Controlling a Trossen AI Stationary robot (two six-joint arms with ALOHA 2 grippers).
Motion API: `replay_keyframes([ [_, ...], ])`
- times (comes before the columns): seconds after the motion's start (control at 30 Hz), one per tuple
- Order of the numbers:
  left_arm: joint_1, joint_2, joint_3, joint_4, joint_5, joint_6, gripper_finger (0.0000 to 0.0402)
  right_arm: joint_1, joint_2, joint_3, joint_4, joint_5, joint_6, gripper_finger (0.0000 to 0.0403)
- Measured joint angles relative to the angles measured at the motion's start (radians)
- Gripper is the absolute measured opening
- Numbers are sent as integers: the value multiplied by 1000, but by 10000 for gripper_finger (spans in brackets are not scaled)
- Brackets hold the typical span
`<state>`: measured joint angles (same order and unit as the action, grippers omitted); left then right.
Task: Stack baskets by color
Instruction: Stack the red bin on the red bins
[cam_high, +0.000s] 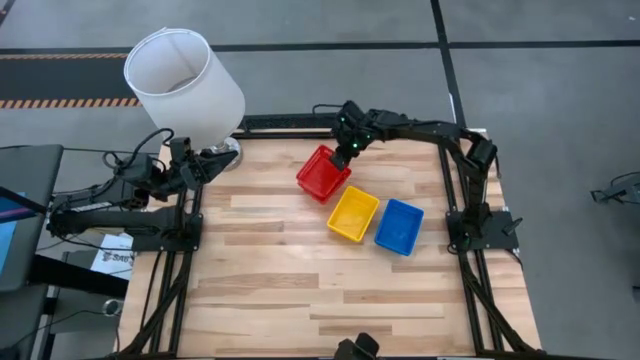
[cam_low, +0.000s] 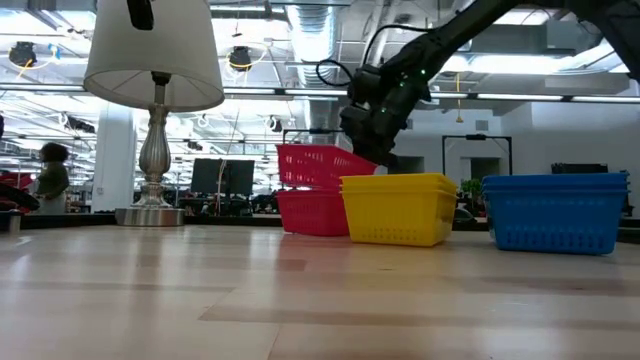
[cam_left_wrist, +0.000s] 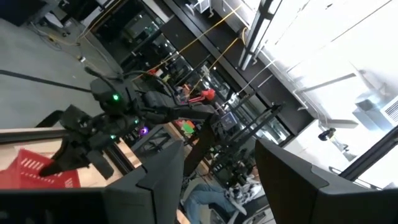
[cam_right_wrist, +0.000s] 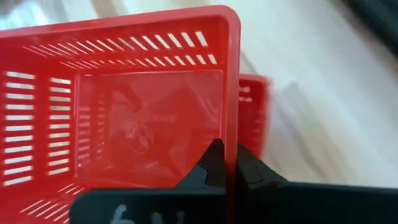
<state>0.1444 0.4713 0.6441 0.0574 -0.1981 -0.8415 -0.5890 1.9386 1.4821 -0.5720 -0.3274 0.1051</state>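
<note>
My right gripper (cam_high: 345, 155) is shut on a red basket (cam_low: 322, 165) over the far middle of the table. That basket hangs tilted just above another red basket (cam_low: 312, 212) standing on the wood. To their right stand a yellow basket stack (cam_high: 353, 213) and a blue one (cam_high: 399, 226), each bottom-down on the table. My left gripper (cam_high: 208, 165) waits open at the far left edge beside the lamp, touching nothing. My right gripper pinches the red basket's end wall at its rim (cam_right_wrist: 230, 155), one finger (cam_right_wrist: 211, 165) inside the basket and the other outside. The fingers slant down from the table's far right. The basket tilts, its free end higher; whether it touches the lower red basket, I cannot tell.
A lamp with a large white shade (cam_high: 183, 75) stands at the table's far left corner, its base (cam_low: 150, 215) on the wood. The near half of the table (cam_high: 300, 300) is bare wood. Black frame rails (cam_high: 470, 260) run along the table's sides.
</note>
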Motion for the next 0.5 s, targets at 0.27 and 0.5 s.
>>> replay_keyframes([
  [0.27,0,0,0,0,-1,0,185,6,1,-48,22,3,30,20],
  [0.5,0,0,0,-1,-1,-4,185,60,1,-48,22,21,19,54],
])
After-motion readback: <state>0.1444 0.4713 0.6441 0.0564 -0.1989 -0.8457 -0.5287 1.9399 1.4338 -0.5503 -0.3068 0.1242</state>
